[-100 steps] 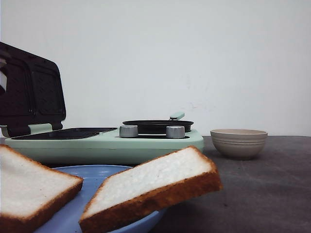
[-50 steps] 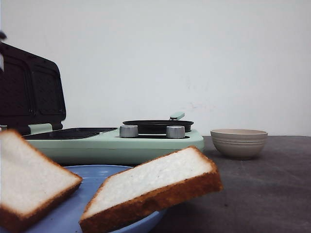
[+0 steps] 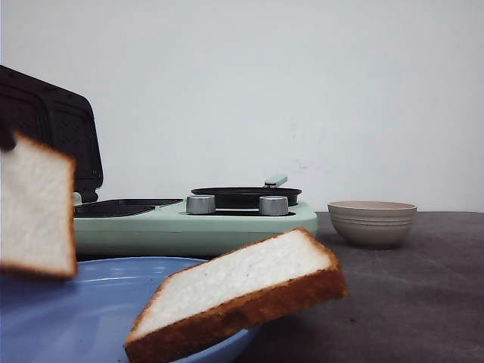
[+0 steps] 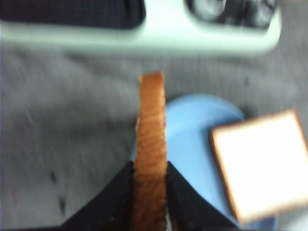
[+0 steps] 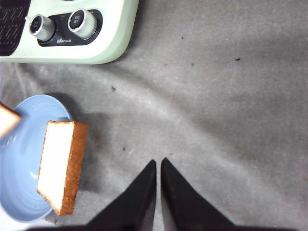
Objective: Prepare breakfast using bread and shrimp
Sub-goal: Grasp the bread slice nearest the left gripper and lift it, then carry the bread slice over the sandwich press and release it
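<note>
Our left gripper (image 4: 149,180) has one bread slice (image 4: 150,144) pinched edgewise between its jaws. Right gripper (image 5: 158,166) jaws nearly closed, empty. Loading the sandwich maker (image 3: 189,219) remains; no shrimp visible.

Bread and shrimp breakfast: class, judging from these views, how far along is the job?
Early stage. Done: the sandwich maker's lid stands open. In hand: the left gripper is shut on one bread slice, held on edge above the blue plate. Left: the second slice lies on the plate's rim, untouched; the right gripper hangs shut over bare table. No shrimp is visible; the bowl's contents are hidden.
</note>
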